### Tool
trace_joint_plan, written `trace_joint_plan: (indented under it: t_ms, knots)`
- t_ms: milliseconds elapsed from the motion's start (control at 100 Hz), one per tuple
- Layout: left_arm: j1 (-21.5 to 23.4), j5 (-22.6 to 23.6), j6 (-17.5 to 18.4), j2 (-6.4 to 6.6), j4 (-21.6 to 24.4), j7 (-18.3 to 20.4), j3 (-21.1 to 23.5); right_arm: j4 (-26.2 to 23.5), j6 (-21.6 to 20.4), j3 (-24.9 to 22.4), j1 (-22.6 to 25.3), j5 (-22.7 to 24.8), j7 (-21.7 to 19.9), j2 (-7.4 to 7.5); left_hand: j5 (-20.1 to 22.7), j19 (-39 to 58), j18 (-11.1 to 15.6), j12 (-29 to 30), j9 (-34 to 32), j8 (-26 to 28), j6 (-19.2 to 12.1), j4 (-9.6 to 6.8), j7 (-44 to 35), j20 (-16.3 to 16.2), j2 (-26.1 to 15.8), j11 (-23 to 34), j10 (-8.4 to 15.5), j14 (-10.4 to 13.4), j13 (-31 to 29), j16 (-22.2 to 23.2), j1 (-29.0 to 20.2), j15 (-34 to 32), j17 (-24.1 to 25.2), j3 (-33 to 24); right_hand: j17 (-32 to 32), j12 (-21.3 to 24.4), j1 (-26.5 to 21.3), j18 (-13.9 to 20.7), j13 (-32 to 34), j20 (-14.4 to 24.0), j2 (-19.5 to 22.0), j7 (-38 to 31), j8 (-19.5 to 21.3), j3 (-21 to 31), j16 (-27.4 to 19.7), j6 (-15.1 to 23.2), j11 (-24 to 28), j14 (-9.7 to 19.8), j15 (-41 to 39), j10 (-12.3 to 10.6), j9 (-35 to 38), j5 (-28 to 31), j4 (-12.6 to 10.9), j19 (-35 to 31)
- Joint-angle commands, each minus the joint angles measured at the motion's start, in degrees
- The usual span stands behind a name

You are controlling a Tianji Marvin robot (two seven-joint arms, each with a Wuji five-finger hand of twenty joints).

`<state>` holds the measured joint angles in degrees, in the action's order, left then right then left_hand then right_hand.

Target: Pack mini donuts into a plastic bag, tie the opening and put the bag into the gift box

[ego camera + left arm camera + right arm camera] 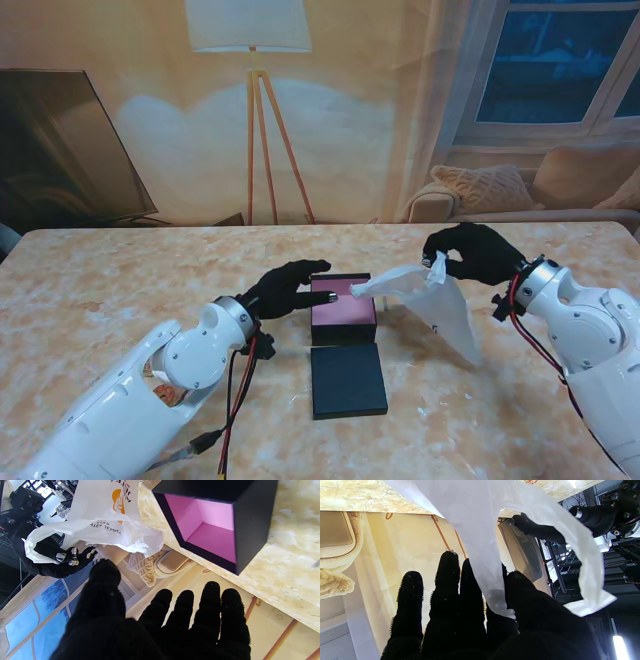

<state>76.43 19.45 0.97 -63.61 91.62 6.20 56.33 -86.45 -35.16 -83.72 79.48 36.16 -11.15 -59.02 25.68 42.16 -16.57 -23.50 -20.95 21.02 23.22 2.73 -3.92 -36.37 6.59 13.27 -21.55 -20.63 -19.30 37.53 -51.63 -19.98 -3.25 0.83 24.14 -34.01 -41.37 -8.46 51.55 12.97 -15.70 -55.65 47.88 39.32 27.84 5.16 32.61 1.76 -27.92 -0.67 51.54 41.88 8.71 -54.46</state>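
Note:
An open gift box (pixel 343 305) (pixel 250 530), dark outside and pink inside, stands at the middle of the marble table (pixel 120 290). My left hand (pixel 290 290) (pixel 160 625) hovers just left of the box with its gloved fingers spread toward the rim, holding nothing. My right hand (pixel 475 252) (pixel 475 620) is raised to the right of the box and shut on the top of a white plastic bag (pixel 430 300) (pixel 107 522) (pixel 482 530). The bag hangs slack above the table, one corner reaching toward the box. I cannot make out any donuts inside it.
The box's dark lid (pixel 347 380) lies flat on the table, nearer to me than the box. Red and black cables (pixel 240 400) dangle from my left wrist. Behind the table's far edge is a backdrop printed with a lamp and a sofa.

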Motion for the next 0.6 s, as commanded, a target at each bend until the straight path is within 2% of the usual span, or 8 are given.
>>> trace_joint_plan:
  t_ms: [0,130,550,560,570,590]
  knots:
    - [-0.99,0.41,-0.29,-1.11,0.54,-0.16,-0.81,-0.08,-0.15,0.15,0.33,-0.05,-0.82,-0.23,-2.66,-0.89,1.89,0.65,2.46,-1.08,0.97,-0.22,1.47,0.23,1.48,-0.85,-0.28,0.53,2.1,-1.03,1.07,1.49,1.2,0.39,-0.02,-0.83,-6.88,1.54,0.95,-0.68,-1.69,-0.01,0.37,9.77,-0.44,11.68,-0.53,0.86,-0.28,-0.88,0.74,0.55,-2.11,0.05]
    - [-3.49,1.08,-2.25,-1.67,-0.39,-1.01,-3.55,-0.2,-0.18,0.09,0.37,-0.16,-0.78,-0.25,-4.08,-1.44,2.2,0.64,3.82,-1.54,1.37,-0.25,1.77,0.29,3.24,-1.26,-0.47,0.75,3.08,-1.26,1.56,1.64,1.57,0.03,-0.04,-0.84,-6.86,1.53,0.96,-0.71,-1.7,-0.07,0.43,9.86,-0.42,11.61,-0.53,0.8,-0.3,-0.78,0.77,0.66,-2.08,0.06]
    - [-11.19,-2.62,-7.88,-3.93,-5.02,-1.08,-12.37,-0.34,-0.23,0.09,0.29,-0.68,-0.91,-0.26,-4.09,-1.37,2.08,1.1,4.3,-2.66,1.87,-0.13,1.73,0.14,8.08,-1.56,-1.2,0.73,2.73,-1.6,2.58,1.01,0.73,-1.15,-0.12,-0.88,-6.9,1.42,0.95,-0.82,-1.7,0.03,0.52,9.82,-0.28,11.72,-0.48,0.78,-0.51,-0.89,0.84,0.66,-1.97,0.16]
    - [-11.37,-2.61,-7.99,-3.99,-5.17,-1.09,-12.58,-0.35,-0.25,0.07,0.3,-0.69,-0.92,-0.26,-4.02,-0.94,2.12,1.35,4.26,-3.61,1.85,0.13,1.38,0.4,9.76,-1.31,-1.21,0.74,2.63,-1.45,5.5,0.74,0.71,-7.19,-0.11,-0.87,-6.9,1.43,0.93,-0.82,-1.71,0.04,0.52,9.82,-0.28,11.75,-0.51,0.77,-0.5,-0.9,0.79,0.63,-1.97,0.15]
    - [-11.54,-2.61,-8.09,-4.05,-5.31,-1.13,-12.77,-0.36,-0.26,0.06,0.31,-0.71,-0.92,-0.26,-4.02,-0.54,2.08,1.17,4.21,-3.57,1.88,0.74,1.19,0.27,11.96,-1.22,-1.29,0.71,2.64,-1.21,9.91,0.36,0.72,-16.2,-0.12,-0.88,-6.9,1.43,0.97,-0.83,-1.73,0.04,0.53,9.82,-0.27,11.76,-0.5,0.79,-0.52,-0.94,0.8,0.62,-1.97,0.16]
    - [-11.9,-2.64,-8.3,-4.19,-5.61,-1.21,-13.15,-0.38,-0.29,0.03,0.33,-0.74,-0.92,-0.26,-3.63,0.03,2.04,0.96,3.71,-3.51,1.84,3.34,1.3,0.05,16.18,-0.8,-1.26,0.74,2.02,-0.72,18.42,-0.38,0.32,-34.44,-0.07,-0.88,-6.89,1.39,0.98,-0.82,-1.72,0.03,0.54,9.82,-0.26,11.79,-0.51,0.8,-0.53,-1.0,0.79,0.63,-1.97,0.13]
